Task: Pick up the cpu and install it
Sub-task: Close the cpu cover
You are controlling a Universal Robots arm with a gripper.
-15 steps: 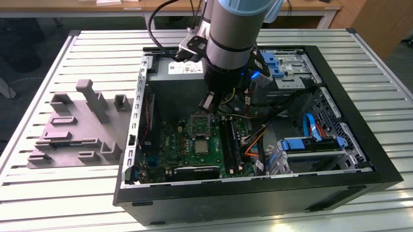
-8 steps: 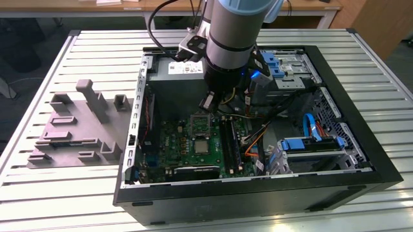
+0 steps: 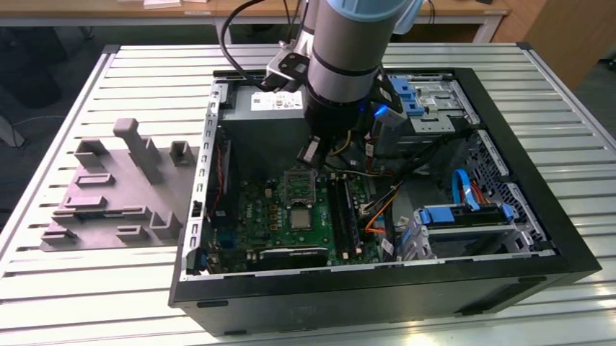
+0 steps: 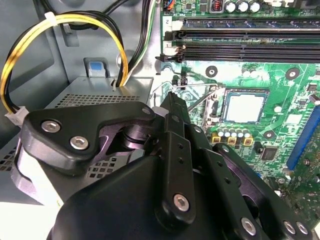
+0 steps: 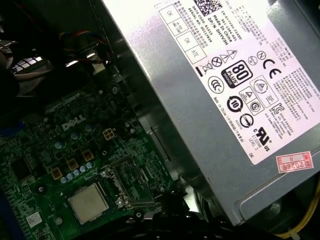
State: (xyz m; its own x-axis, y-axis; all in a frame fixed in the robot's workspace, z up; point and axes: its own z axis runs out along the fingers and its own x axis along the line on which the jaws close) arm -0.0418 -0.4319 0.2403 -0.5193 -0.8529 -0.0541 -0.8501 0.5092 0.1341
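Motherboard point(image 3: 288, 216) fills the floor of the open computer case point(image 3: 539, 267), lower centre of the exterior view, and I see the cpu point(image 3: 301, 216) lying flat on it, a small silvery square in the middle of the green board. In the second wrist view the cpu point(image 4: 244, 108) sits at right of centre inside a dark square surround, with the hinged metal socket frame point(image 4: 200, 97) swung up just beside it toward the frame's centre. In the first wrist view the cpu point(image 5: 88, 203) shows at lower left, and the open frame point(image 5: 127, 182) lies right next to it, nearer the centre.

The arm comes down from the top centre of the exterior view, and my gripper point(image 3: 313, 153) hangs inside the case above the upper part of the board, apart from the cpu. In the second wrist view the gripper's black linkage point(image 4: 170, 165) covers the lower half; the jaws are pressed together, and nothing is visibly pinched.

The grey power supply point(image 5: 225, 100) with its white label takes the upper right of the first wrist view. A grey moulded tray point(image 3: 115, 191) rests on the slatted counter point(image 3: 86, 274) at the left of the exterior view, outside the case.
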